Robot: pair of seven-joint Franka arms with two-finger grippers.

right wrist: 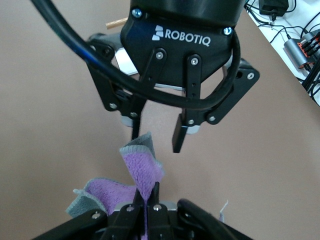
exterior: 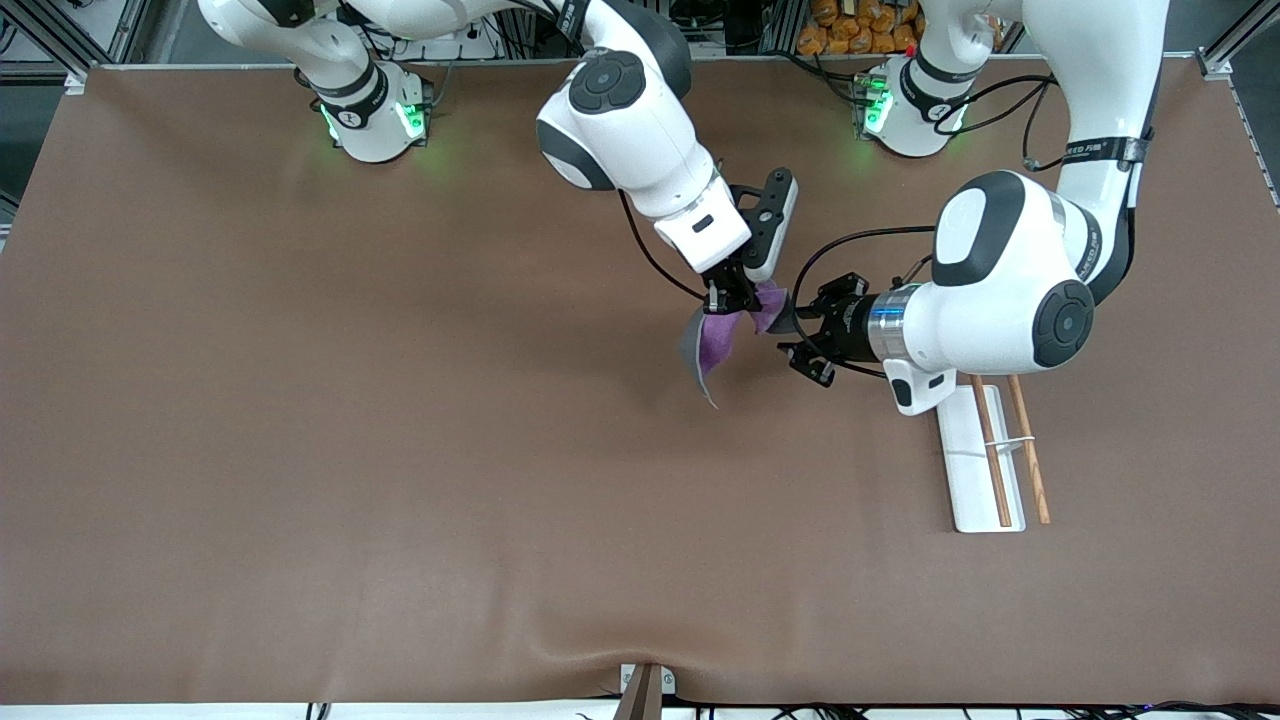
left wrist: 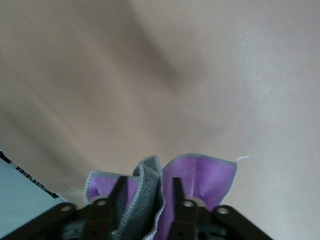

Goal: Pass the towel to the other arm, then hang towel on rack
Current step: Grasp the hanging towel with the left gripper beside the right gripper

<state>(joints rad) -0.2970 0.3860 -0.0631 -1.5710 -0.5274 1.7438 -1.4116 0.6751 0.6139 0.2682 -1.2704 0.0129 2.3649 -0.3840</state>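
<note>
Handover moment, mid-air over the middle of the surface. The right pincer is clamped tight on the towel, pinching it near one upper corner; most of the cloth hangs below in a loose fold, purple face and grey face both showing, lowest tip well above the surface.

The left pincer comes in sideways from the left arm's end, level with the towel's raised flap. Its two fingers straddle that flap, one on each side, partly closed but with a gap showing in the right wrist view; not gripping the cloth yet as far as I can see. The left wrist view has the same fold sitting between its fingers.

Key relation: flap stands upright between the left jaws, so closing straight in should catch it. Right arm holds the towel, left arm close to it.

The rack sits under the left arm's wrist, nearer the front camera, rods bare. Hanging not started.
</note>
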